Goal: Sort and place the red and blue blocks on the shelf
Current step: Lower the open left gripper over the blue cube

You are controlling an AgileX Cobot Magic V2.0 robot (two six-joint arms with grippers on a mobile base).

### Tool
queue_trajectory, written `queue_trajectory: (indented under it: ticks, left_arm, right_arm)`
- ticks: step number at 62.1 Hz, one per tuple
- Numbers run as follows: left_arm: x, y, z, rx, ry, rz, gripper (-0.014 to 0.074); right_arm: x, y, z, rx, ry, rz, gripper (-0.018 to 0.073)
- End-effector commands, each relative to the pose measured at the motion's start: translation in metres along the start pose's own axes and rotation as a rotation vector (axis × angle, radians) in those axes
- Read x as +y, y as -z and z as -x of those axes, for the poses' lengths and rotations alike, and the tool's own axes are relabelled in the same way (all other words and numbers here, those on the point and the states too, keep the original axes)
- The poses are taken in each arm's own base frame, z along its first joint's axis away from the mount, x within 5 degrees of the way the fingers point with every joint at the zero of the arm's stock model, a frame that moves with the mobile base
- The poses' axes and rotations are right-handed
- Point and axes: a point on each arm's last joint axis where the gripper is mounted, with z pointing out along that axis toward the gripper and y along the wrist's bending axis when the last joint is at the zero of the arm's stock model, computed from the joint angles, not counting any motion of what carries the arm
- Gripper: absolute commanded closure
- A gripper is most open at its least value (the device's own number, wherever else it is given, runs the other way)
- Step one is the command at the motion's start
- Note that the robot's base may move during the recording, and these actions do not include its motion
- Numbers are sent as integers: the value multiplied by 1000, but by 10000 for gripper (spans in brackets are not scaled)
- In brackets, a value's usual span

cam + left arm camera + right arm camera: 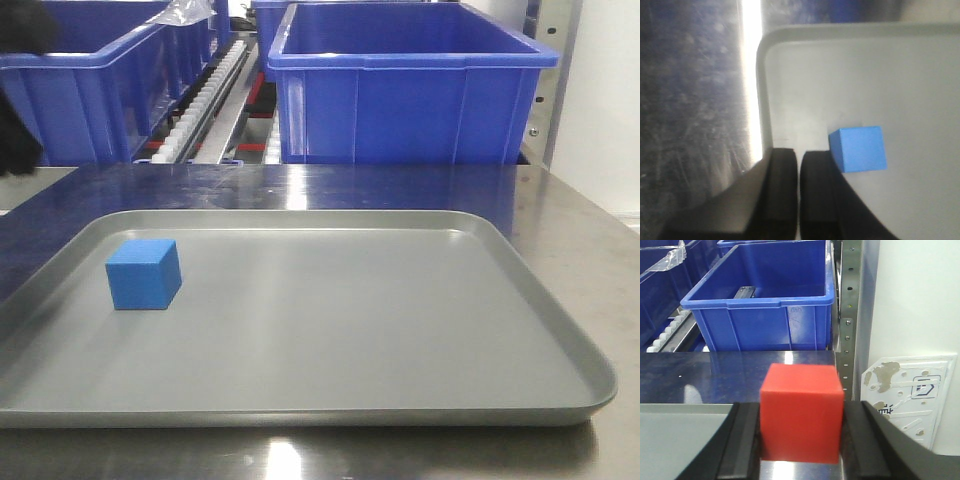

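Right gripper [802, 440] clamps red block [801, 410]; blue block [144, 274] on tray [400, 330]; left gripper [797, 156] seemingly closed

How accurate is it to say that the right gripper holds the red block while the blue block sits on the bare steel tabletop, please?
One detail is wrong: the blue block sits inside the grey tray, not on the tabletop, as the exterior front-facing view shows. The right gripper does hold the red block.

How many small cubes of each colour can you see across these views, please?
Small matte blue cube, on the grey rimmed metal tray: 1
Small matte red cube, held in the right pincer: 1
Total: 2
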Motion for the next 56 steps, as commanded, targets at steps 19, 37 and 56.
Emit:
queue_trajectory:
  ticks: [19,37,56]
  left_arm:
    - [-49,-18,38,157,99,147,32]
    - [-76,-35,50,271,64,205,32]
    - [-78,-45,48,301,68,214,32]
  right_arm:
    - [1,2,17,-103,17,-1,482]
    - [1,2,17,-103,17,-1,482]
    - [1,2,17,-103,17,-1,482]
